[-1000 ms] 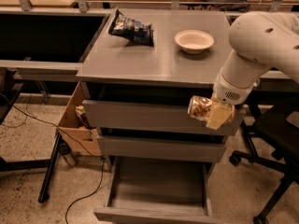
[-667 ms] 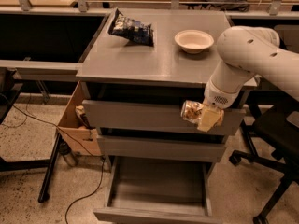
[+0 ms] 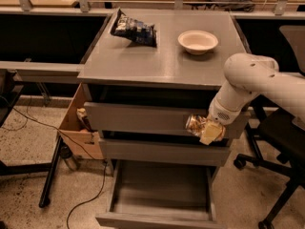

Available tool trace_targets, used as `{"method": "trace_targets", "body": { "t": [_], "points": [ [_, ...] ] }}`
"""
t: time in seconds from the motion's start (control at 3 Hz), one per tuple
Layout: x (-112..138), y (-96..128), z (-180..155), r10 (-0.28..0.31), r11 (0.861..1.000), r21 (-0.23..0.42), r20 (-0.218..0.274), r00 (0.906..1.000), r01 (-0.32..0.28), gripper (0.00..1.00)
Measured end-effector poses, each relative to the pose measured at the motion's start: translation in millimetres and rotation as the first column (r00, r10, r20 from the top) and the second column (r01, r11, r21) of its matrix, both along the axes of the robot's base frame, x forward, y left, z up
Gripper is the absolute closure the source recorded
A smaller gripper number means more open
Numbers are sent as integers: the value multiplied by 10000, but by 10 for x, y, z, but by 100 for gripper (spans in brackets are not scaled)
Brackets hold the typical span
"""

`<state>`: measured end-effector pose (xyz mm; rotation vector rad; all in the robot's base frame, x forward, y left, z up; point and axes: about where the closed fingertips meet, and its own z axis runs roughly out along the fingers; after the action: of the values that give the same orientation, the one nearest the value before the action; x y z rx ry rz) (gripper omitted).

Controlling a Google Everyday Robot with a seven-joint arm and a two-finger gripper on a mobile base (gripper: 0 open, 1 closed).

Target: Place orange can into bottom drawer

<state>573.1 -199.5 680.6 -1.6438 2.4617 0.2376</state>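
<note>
The grey cabinet (image 3: 162, 63) has three drawers: one bottom drawer (image 3: 152, 220) standing open, and two upper drawers (image 3: 138, 118) above it. On its top lie two things, one dark blue chip bag (image 3: 134, 31) and one white bowl (image 3: 198, 41). There is one orange can (image 3: 194, 124), clasped by the single gripper (image 3: 206, 130) of the one white arm (image 3: 257, 80) (it hangs in front of the top drawer's face). One cardboard box (image 3: 78, 128) sits to the cabinet's left, one office chair (image 3: 281, 142) to its right.
</note>
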Motion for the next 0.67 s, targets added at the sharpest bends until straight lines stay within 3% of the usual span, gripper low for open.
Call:
{"method": "trace_targets", "body": {
  "t": [0.67],
  "points": [
    [-501, -500, -460, -1258, 9914, 292, -644, 9900, 1279, 100]
  ]
}}
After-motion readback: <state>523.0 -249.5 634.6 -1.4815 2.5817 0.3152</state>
